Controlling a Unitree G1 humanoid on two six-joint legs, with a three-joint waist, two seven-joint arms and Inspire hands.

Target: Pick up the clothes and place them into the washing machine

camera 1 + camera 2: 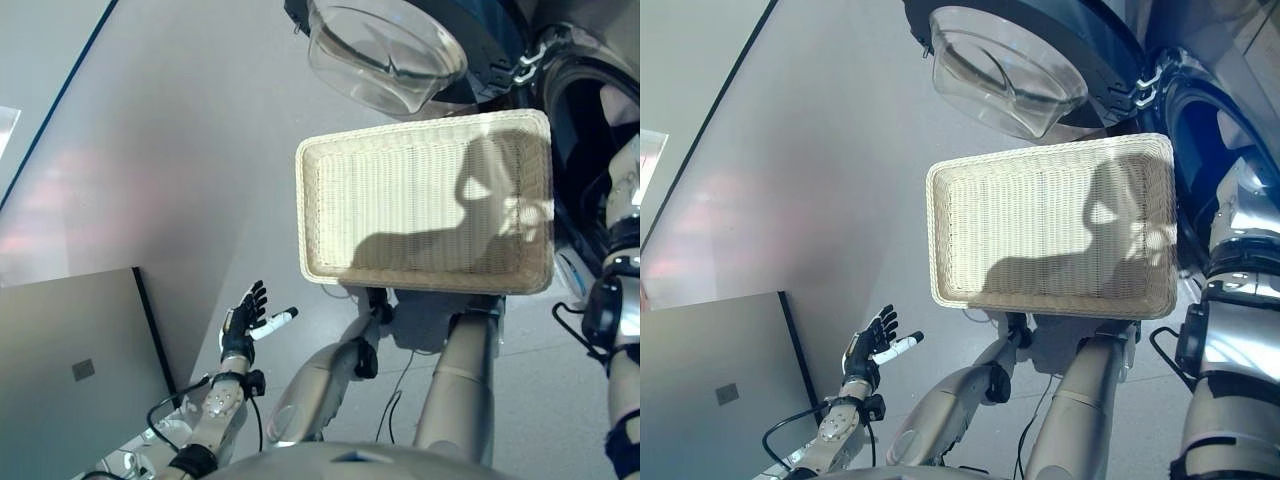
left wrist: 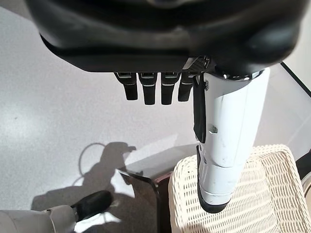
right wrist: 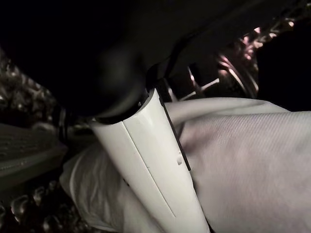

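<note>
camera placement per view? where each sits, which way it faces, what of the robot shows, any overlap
Left eye view: head, looking down at the empty wicker basket, open washer door; left hand open.
Right eye view: same scene, slightly offset.
Left wrist view: along left hand, fingers straight, over floor and basket.
Right wrist view: inside the drum, right hand against white cloth.
Shared: basket, in three views.

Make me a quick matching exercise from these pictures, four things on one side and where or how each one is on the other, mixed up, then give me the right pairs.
Things:
1. wicker basket
2. washing machine door
3. left hand
4. white cloth

States:
A. swung open, glass bowl showing
B. inside the drum, against the right hand's thumb
C. empty, in front of the machine
D. open, held out over the floor, holding nothing

Pairs: 1-C, 2-A, 3-D, 4-B
</note>
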